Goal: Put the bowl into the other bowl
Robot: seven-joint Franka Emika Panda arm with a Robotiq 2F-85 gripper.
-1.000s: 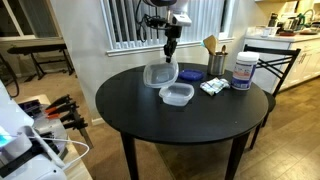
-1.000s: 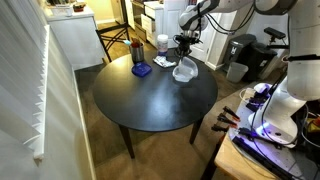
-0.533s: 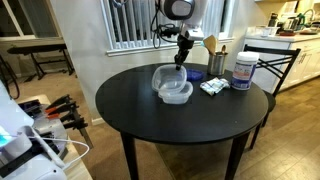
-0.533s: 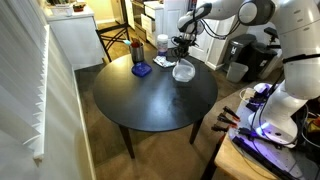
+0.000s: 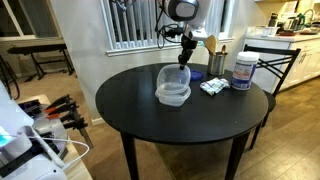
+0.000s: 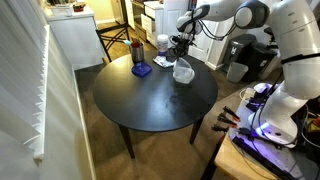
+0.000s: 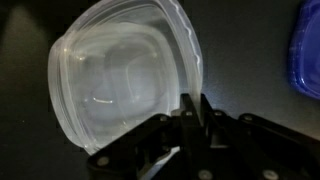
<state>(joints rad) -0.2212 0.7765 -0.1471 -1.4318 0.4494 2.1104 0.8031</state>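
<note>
Plainly the bowl (image 7: 115,75) is a light thing. It is a thin, see-through plastic container, rounded-square and shallow, with a rolled lip around the top. The wall looks springy rather than stiff, so a hard pinch would probably bow it. The plastic is glossy and is likely to slide between metal pads. The lip is the sensible place to hold it, since the wall is firmest there and the roll gives the pads something to catch on.

That is how the tool (image 7: 192,112) has it: the fingers are drawn narrow, with one edge of the rim pinched between them. The bowl (image 5: 171,79) hangs tilted from that edge, lifted off the desk (image 5: 140,125), open side facing the wrist camera. In an exterior view it sits just over the other bowl (image 5: 175,99), which is whiter and frostier and lies flat on the dark round desk. Whether the two are touching I cannot tell. They look the same size, so nesting should be a close fit and calls for squaring the corners up first. A skewed drop would likely leave the bowl perched on the rim below.

Farther right stand a dark cup of wooden utensils (image 5: 213,55) and a white jar with a blue label (image 5: 243,70). A blue flat item (image 7: 308,45) lies near the bowls.
</note>
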